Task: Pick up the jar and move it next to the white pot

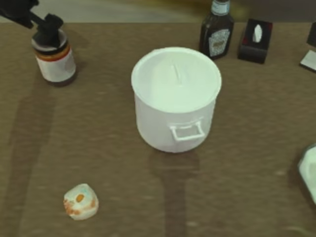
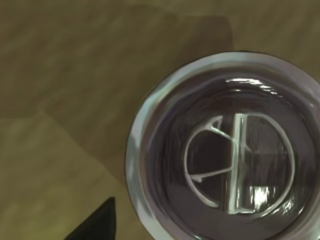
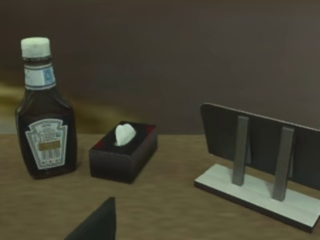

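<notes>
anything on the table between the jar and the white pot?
Nothing. In the top view the stretch of table between the jar at far left and the white pot at centre is bare. The left gripper sits over the jar's lid.

Matte black left arm, top view's far-left corner

Left gripper (image 1: 48, 29): dark, blocky, unmarked; a black wedge, perhaps a fingertip (image 2: 95, 225), shows at the wrist view's edge.

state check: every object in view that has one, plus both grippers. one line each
Small white-label jar with dark lid: upright, lidded, far left, apart from pot.
Large white pot: upright, lid on.
Dark sauce bottle: upright, capped.
Black tissue box: tissue sticking out.
Left gripper: over the jar's lid.
Right gripper: out of the top view.
</notes>
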Controlling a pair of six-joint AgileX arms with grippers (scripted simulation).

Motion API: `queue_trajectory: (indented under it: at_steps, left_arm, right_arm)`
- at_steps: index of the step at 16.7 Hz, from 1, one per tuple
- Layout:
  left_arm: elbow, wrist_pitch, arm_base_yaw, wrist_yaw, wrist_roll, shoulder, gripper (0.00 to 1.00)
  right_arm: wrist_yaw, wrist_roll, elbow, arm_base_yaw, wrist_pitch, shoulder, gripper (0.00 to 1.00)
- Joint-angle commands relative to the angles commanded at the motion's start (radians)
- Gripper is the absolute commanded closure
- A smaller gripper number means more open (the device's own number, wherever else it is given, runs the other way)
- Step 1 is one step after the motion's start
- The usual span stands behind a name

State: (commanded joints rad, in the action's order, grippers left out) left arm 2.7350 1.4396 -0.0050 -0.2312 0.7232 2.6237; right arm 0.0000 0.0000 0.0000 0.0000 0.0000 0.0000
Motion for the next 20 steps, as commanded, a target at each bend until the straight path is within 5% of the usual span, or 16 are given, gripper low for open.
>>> queue_trajectory:
  at_steps: [9, 20]
  left_arm:
    - [0.159, 0.05, 0.011, 0.009, 0.049, 0.135, 0.0]
    - [-0.031, -0.142, -0.008, 0.013, 0.03, 0.136, 0.0]
  right_arm:
    - [0.0, 0.0, 0.0, 0.0, 0.0, 0.0, 0.0]
    - [0.0, 0.0, 0.0, 0.0, 0.0, 0.0, 0.0]
